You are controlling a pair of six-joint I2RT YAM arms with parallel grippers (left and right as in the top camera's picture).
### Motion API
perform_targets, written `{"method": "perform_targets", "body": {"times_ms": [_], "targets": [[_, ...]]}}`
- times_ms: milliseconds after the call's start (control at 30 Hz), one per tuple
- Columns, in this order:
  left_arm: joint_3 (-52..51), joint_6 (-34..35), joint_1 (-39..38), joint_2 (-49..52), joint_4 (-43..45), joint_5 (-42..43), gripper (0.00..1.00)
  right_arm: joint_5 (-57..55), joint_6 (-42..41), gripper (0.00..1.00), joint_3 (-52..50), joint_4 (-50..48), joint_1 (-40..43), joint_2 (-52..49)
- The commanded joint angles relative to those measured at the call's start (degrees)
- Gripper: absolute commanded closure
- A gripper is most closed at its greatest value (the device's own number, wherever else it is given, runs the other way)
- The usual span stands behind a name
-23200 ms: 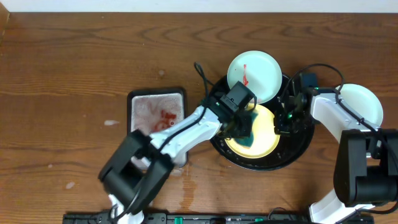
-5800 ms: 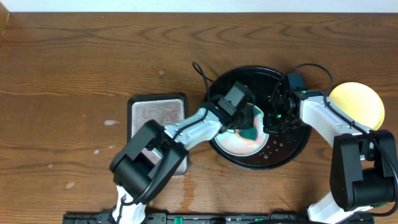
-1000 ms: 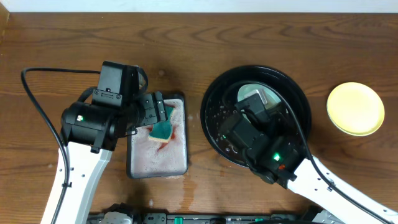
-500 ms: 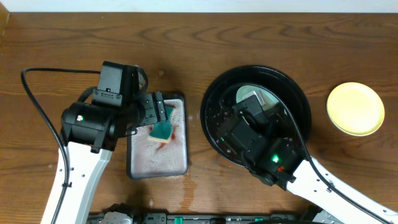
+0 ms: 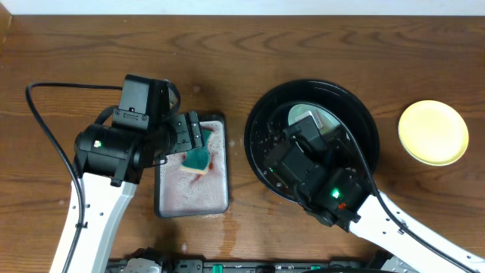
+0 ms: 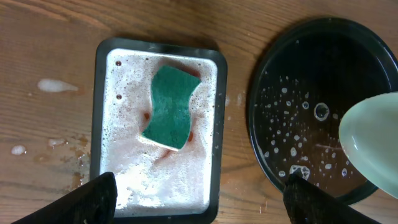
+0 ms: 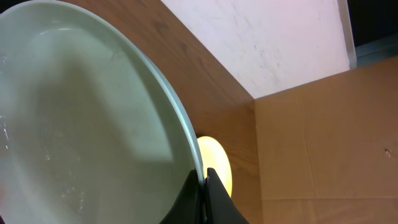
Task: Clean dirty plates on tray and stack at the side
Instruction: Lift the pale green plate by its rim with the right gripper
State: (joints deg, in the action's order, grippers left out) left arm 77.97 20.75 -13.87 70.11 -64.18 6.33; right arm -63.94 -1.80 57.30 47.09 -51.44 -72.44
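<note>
left arm is hanging over the small grey tray (image 6: 97, 124), left of the table's (image 5: 91, 45) middle. left end effector (image 6: 205, 202) is standing wide, nothing between its fingers, only the two tips showing at the bottom corners of the wrist view. green sponge (image 6: 171, 107) is lying on its own in the grey tray, in pinkish foam, nearer that tray's far end, apart from the fingers.

right arm is reaching in from the table's near right corner over the black tray (image 5: 267, 125), which is sitting right of the middle. right end effector (image 7: 200, 198) is pinching narrow on the rim of a pale mint plate (image 7: 81, 112), one finger on each face of the rim. the plate is being held tilted over the far half of the black tray; whether it is touching the tray, cannot tell. its face is looking wet, no red showing on it. droplets are sitting on the bare part of the black tray.

yellow plate (image 5: 433, 133) is lying flat on a pale plate near the table's right edge, well apart from the black tray.
</note>
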Motion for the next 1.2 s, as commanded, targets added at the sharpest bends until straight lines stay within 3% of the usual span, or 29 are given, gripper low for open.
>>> {"method": "perform_targets", "body": {"times_ms": [0,1167], "targets": [[0.2,-0.4,0.3,0.0,-0.1,0.5,0.14,-2.3,0.7,0.99,0.9,-0.1,-0.4,0.7],[0.2,-0.4,0.3,0.0,-0.1,0.5,0.14,-4.8,0.7,0.99,0.9,-0.1,-0.4,0.7]]}}
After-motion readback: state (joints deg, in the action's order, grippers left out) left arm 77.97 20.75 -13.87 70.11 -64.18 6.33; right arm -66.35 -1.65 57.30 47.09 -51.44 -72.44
